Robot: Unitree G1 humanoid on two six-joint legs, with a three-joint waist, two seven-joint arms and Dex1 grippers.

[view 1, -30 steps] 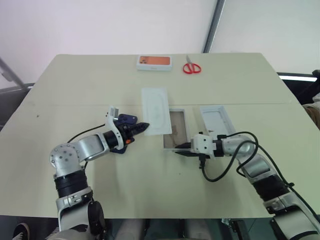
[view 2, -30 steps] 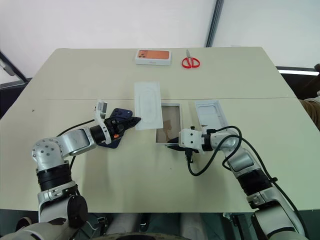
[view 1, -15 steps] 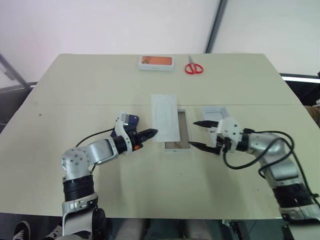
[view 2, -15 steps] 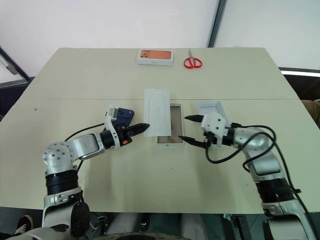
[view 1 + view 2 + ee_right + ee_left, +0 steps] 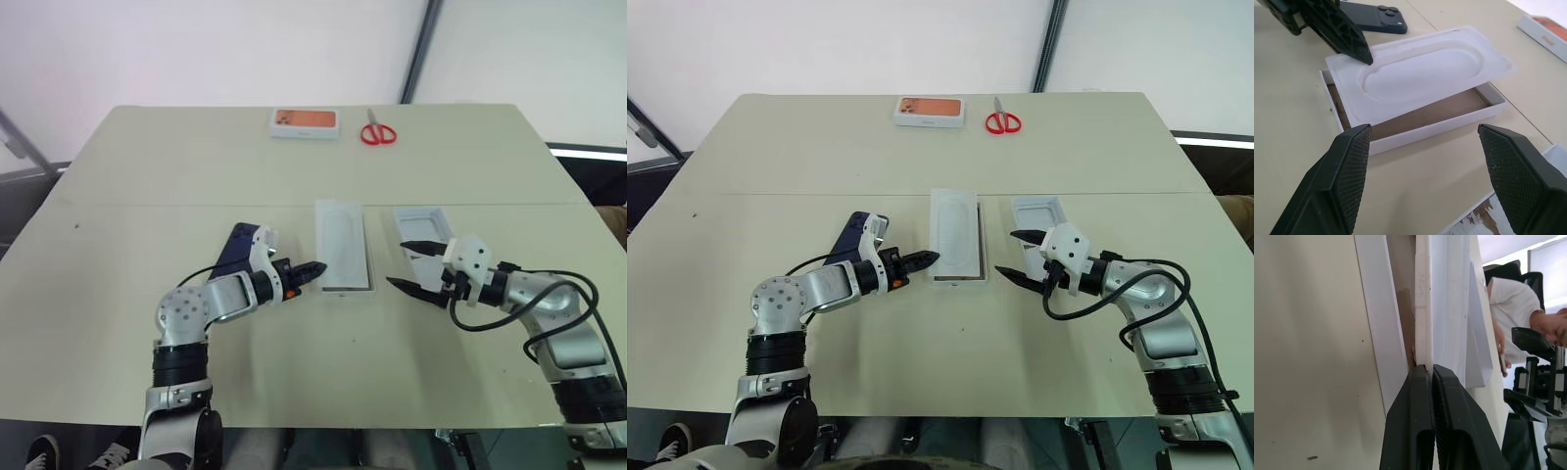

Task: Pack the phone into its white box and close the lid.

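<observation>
The left tool (image 5: pixel 315 266), fingers pressed together, pinches the near left corner of a flat white card (image 5: pixel 342 244) at about 7 o'clock of the table's (image 5: pixel 137 176) centre. In the left wrist view the two black fingers (image 5: pixel 1420 426) meet on the card's thin edge.

The card lies tilted over the white box (image 5: pixel 345 289), covering most of it; the box's near wall and a strip of brown floor (image 5: pixel 1425 115) show beneath the card in the right wrist view. The card has a raised oval shape pressed into it.

The right tool (image 5: pixel 419 266) hovers at about 4 o'clock of the box, jaws spread wide and holding nothing, its tips pointing toward the box. It is near the box but apart from it.

The phone (image 5: pixel 241 250) lies camera side up on the table at 9 o'clock of the box, partly behind the left wrist. It is outside the box.

The lid (image 5: pixel 419 223) lies open side up at 2 o'clock of the box, just behind the right tool, apart from both.

At the far edge, around 12 o'clock, a white box with an orange phone picture (image 5: pixel 304 120) lies flat, and red-handled scissors (image 5: pixel 375 131) lie just beside it at 3 o'clock of it.

In the left wrist view a person in a white shirt (image 5: pixel 1511 303) sits beyond the table.
</observation>
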